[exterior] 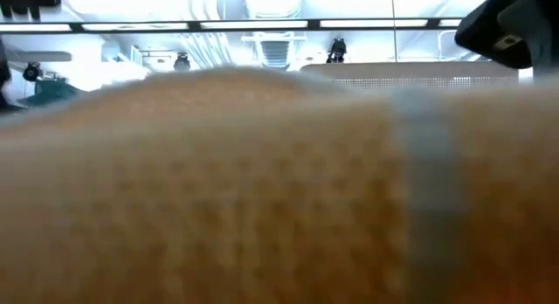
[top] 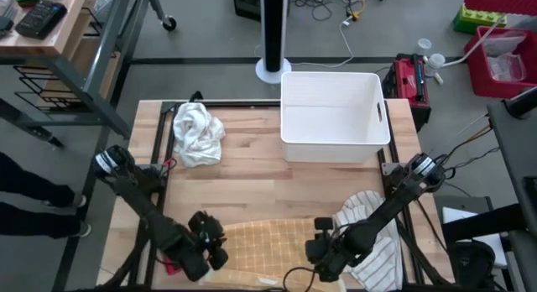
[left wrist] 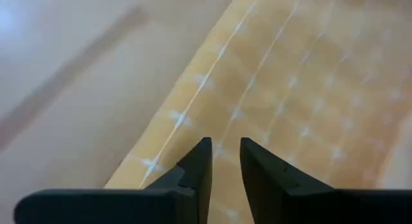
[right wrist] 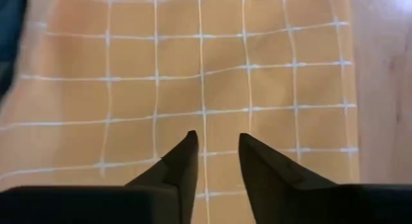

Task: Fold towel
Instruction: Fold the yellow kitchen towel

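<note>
Pincers low over orange checked towel, jaws narrowly apart.

Both arms reach down toward the bench's near edge. The left gripper sits low near the near-left corner, its two dark fingers parted by a narrow gap. The right gripper sits low toward the near-right corner, its fingers also slightly apart.
</note>
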Action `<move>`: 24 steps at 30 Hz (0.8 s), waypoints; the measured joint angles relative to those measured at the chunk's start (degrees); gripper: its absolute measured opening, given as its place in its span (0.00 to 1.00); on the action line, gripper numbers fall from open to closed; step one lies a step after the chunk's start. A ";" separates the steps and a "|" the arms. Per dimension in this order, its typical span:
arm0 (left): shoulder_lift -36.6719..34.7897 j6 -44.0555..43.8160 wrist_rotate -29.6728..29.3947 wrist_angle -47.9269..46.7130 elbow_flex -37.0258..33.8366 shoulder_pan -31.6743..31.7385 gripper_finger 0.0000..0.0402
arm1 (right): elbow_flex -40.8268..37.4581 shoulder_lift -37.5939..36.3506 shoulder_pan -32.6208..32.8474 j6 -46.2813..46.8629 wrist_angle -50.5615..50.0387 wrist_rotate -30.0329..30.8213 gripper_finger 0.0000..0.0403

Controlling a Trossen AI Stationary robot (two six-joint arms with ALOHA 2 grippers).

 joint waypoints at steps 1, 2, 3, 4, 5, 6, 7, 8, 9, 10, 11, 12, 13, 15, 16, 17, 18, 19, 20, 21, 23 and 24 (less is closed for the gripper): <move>0.00 -0.01 1.12 1.59 -1.23 0.36 0.16 | -0.03 0.78 -0.05 -0.34 -0.03 0.03 0.22; 0.00 -0.14 1.85 2.89 -2.38 0.59 0.15 | -0.11 1.75 -0.22 -0.41 -0.23 0.03 0.19; 0.00 -0.24 2.03 3.54 -3.30 0.66 0.14 | -0.12 2.71 -0.37 -0.44 -0.25 -0.01 0.16; 0.00 -0.52 2.09 4.10 -4.11 0.66 0.13 | -0.13 3.59 -0.55 -0.28 -0.22 0.00 0.13; 0.00 -0.85 2.12 4.71 -4.85 0.79 0.12 | -0.13 4.54 -0.89 0.04 -0.23 0.01 0.10; 0.00 -1.44 2.17 5.00 -5.52 0.95 0.11 | -0.13 5.42 -1.21 0.40 -0.22 0.01 0.07; 0.00 -1.99 2.26 4.88 -6.18 1.16 0.10 | -0.17 6.23 -1.54 0.70 -0.27 -0.04 0.04; 0.00 -2.29 2.26 4.69 -6.87 1.39 0.09 | -0.17 6.91 -1.87 0.93 -0.27 -0.08 0.02; 0.00 -2.34 2.28 4.73 -7.48 1.67 0.09 | -0.16 7.20 -2.11 1.03 -0.14 -0.02 0.01; 0.00 -2.39 2.27 4.78 -8.03 2.08 0.08 | -0.15 7.43 -2.32 1.01 -0.11 -0.06 0.01; 0.00 -2.45 2.26 4.84 -8.66 2.52 0.07 | -0.16 7.60 -2.53 0.92 -0.01 0.25 0.01; 0.00 -2.45 2.24 4.86 -9.36 3.02 0.06 | -0.28 7.63 -2.75 0.56 0.00 0.38 0.02; 0.00 -2.44 2.26 4.78 -10.01 3.59 0.05 | -0.44 7.63 -3.06 0.42 -0.27 0.50 0.01; 0.00 -2.29 2.24 4.69 -11.03 4.81 0.03 | -0.55 7.45 -3.75 0.40 -2.71 3.14 0.01; 0.00 -2.23 2.18 4.66 -11.48 5.40 0.03 | -0.72 7.41 -4.19 0.44 -5.47 5.22 0.00; -0.04 -2.22 1.93 4.70 -11.89 5.94 0.02 | -0.88 7.29 -4.69 0.45 -8.18 7.25 0.00; -0.26 -2.26 1.76 4.73 -12.31 6.41 0.01 | -1.00 7.09 -5.24 0.45 -10.76 8.55 0.00; -0.50 -2.38 1.74 4.51 -12.72 6.95 0.01 | -1.23 6.82 -5.88 0.46 -13.09 9.41 0.00; -0.64 -2.60 1.60 4.35 -13.09 7.37 0.01 | -1.45 6.46 -6.61 0.29 -14.76 9.85 0.00; -0.87 -2.75 1.54 4.37 -13.38 7.62 0.00 | -1.77 6.12 -7.31 -0.12 -15.27 9.89 0.00; -1.44 -3.19 1.58 3.78 -13.72 7.99 0.00 | -2.81 5.75 -8.52 -1.52 -14.77 9.77 0.00; -1.69 -3.36 1.47 3.13 -13.84 8.04 0.00 | -3.23 5.73 -8.98 -2.07 -13.78 9.57 0.00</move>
